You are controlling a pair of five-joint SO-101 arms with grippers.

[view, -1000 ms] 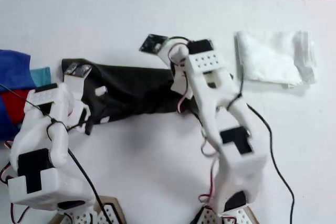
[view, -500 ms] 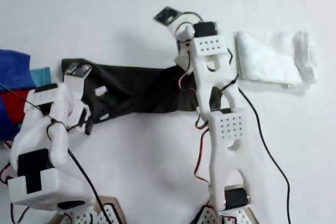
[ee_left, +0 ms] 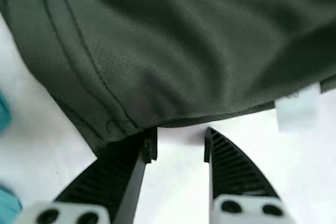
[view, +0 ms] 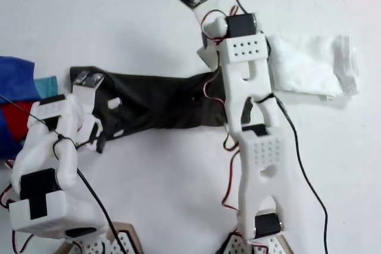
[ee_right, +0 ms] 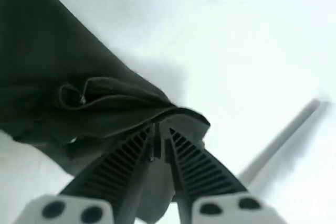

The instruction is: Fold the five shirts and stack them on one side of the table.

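Over the last second my right arm has stretched out across the counter (view: 119, 22), away from its base. The end of the black shirt (view: 155, 102) it holds has been drawn up and outward with it, while my left arm has stayed put. My right end effector (ee_right: 160, 129) is clamped on a bunched fold at the shirt's edge, fingers pressed together with only cloth between them. My left end effector (ee_left: 178, 142) stands apart, its tips at the shirt's hem with bare counter showing between them, so I judge that end is not gripped. The shirt lies as a long dark band in the middle of the counter. Its long axis runs side to side, from my left end effector to my right arm, with the right end angled slightly towards the far edge. The main risk I see is that the pinch takes only a thin lip of fabric and could slip if I keep pulling. With the left end free, the whole shirt may also drag instead of spreading flat. My right arm passes just beside the white folded shirt (view: 309, 63), and a sideways sweep could knock it out of its fold.
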